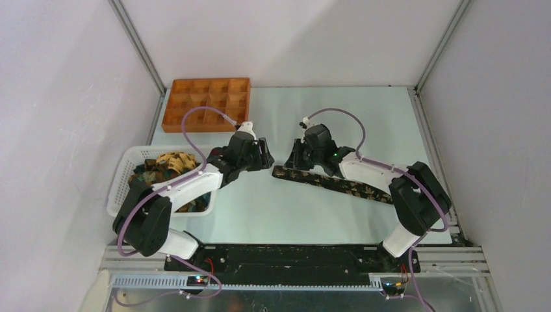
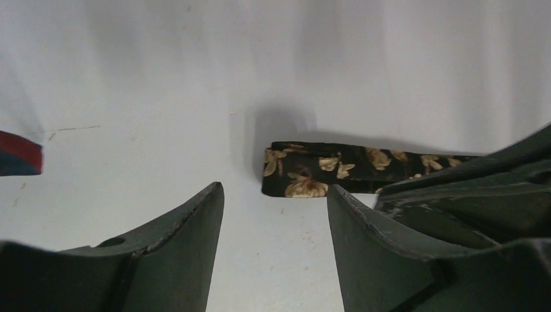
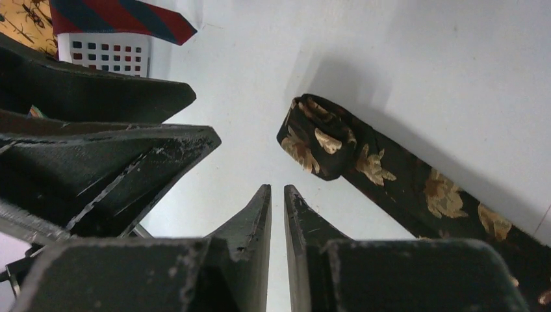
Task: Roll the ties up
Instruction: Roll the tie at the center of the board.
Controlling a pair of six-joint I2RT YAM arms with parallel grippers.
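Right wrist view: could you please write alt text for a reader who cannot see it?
A dark necktie with gold leaf print lies on the white table, its end curled over. The right end effector, nearly shut and empty, points beside that end; a white mesh basket stands top left.

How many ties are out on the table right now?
1: a leafy-print tie lies diagonally on the table, right of centre, its left end folded over. More ties are heaped in the white basket at left; those overlap and can't be counted.
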